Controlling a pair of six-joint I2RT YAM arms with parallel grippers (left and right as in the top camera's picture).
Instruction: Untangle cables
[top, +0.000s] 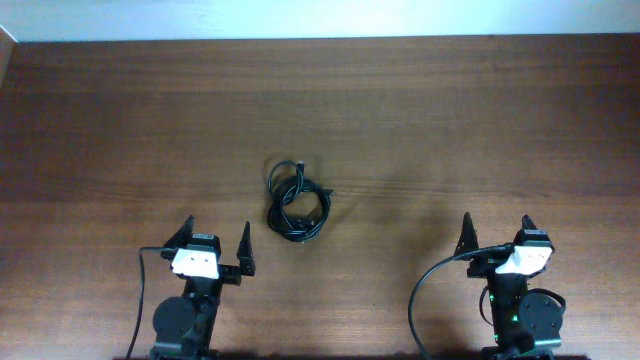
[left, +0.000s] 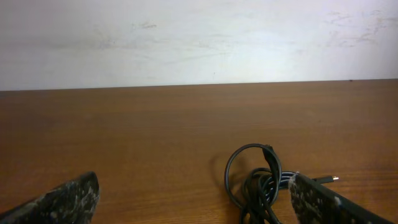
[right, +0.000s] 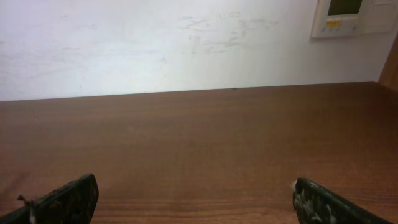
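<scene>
Cables lie bunched near the middle of the desk, just fwd and right of my left end effector, which is spread wide and holds nothing. Right end effector is also spread and empty, well apart from them. Bundle's long axis runs approx near-to-far. Left arm's nearer, so I'd lead w/ it. Room all round, edges far off.

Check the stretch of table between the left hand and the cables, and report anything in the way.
Nothing visible is in the way. The left hand sits open at the near edge of the table, and the cables lie bunched just ahead and to its right, with only bare wood between them.
</scene>
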